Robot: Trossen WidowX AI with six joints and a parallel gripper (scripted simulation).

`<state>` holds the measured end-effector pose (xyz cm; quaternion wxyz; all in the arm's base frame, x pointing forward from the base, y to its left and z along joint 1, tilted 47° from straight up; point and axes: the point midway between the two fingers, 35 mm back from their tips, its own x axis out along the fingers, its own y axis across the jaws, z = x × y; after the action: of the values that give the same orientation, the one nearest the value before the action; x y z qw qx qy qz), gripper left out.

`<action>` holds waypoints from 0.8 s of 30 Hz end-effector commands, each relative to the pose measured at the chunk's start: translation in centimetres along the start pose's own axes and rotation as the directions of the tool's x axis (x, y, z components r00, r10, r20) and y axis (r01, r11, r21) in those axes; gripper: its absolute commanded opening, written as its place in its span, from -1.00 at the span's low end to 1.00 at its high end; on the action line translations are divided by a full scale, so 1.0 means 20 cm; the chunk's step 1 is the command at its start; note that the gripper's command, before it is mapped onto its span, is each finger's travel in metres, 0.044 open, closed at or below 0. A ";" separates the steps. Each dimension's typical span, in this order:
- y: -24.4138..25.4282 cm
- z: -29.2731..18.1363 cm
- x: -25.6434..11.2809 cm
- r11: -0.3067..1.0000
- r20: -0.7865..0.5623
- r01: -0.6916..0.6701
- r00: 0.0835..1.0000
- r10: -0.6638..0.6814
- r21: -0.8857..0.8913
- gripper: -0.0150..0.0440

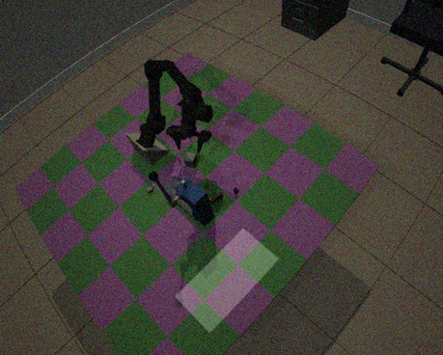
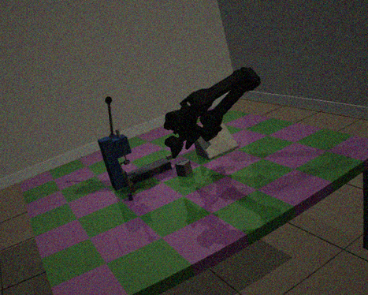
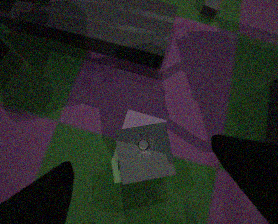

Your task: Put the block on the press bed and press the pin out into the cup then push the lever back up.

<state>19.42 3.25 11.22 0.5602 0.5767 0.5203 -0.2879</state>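
Jaws (image 1: 190,141) (image 2: 181,149) wide, nothing in them. Block (image 1: 190,158) (image 2: 184,168) (image 3: 145,162) on the tabletop (image 1: 270,191) (image 2: 145,254) (image 3: 75,200), apart from the press (image 1: 193,195) (image 2: 114,160), pin probably facing up. Could easily get knocked askew by a fingertip coming down off-centre, then end up gripped crooked and miss the punch (image 2: 126,162).

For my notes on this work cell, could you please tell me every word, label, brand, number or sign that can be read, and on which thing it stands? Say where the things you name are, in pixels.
There are none that I can read.
Block (image 1: 190,158) (image 2: 184,168) (image 3: 145,162): only a round pin end, no readable text.
Press (image 1: 192,193) (image 2: 110,158): no readable text; the picture is dark and grainy.
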 end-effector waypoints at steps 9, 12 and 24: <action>0.00 0.00 -0.02 1.000 -0.019 -0.014 1.000 0.014 -0.008 1.00; 0.00 0.00 -0.02 1.000 -0.015 -0.012 1.000 0.012 -0.005 1.00; -0.03 0.07 0.03 0.997 -0.390 0.072 0.917 -0.080 -0.035 1.00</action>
<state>19.08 2.50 10.32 0.4832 0.5754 0.6201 -0.2255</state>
